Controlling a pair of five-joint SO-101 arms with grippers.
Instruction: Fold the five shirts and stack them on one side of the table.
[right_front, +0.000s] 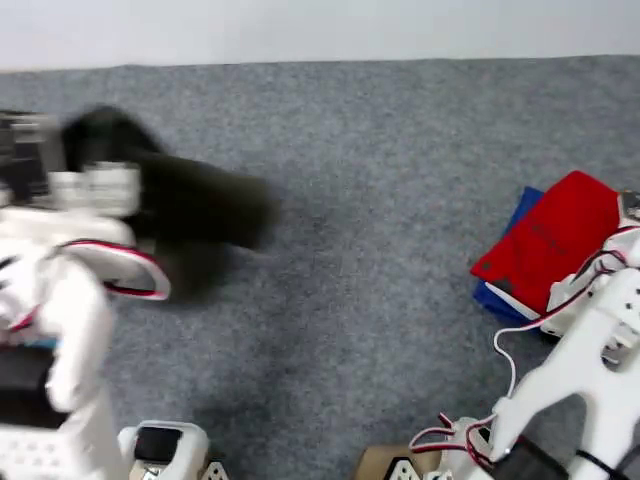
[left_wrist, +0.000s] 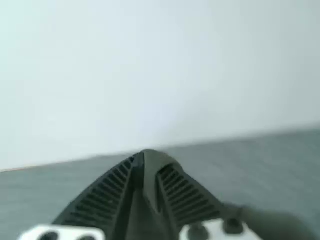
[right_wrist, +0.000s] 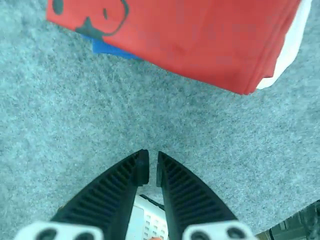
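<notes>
A folded red shirt (right_front: 550, 240) tops a stack at the table's right side, with a blue shirt (right_front: 505, 300) under it. In the right wrist view the red shirt (right_wrist: 200, 35) lies over the blue shirt (right_wrist: 107, 47), and a white one (right_wrist: 295, 45) shows at the stack's edge. My right gripper (right_wrist: 149, 167) is shut with nothing in it, hovering over the carpet just short of the stack. At the far left my left gripper (left_wrist: 145, 160) is raised and shut on a dark olive green shirt (right_front: 195, 215), which hangs blurred above the table.
Grey carpet (right_front: 380, 180) covers the table, with a pale wall (right_front: 320, 30) behind it. The arm bases (right_front: 165, 445) and red-and-white cables (right_front: 520, 340) sit along the near edge.
</notes>
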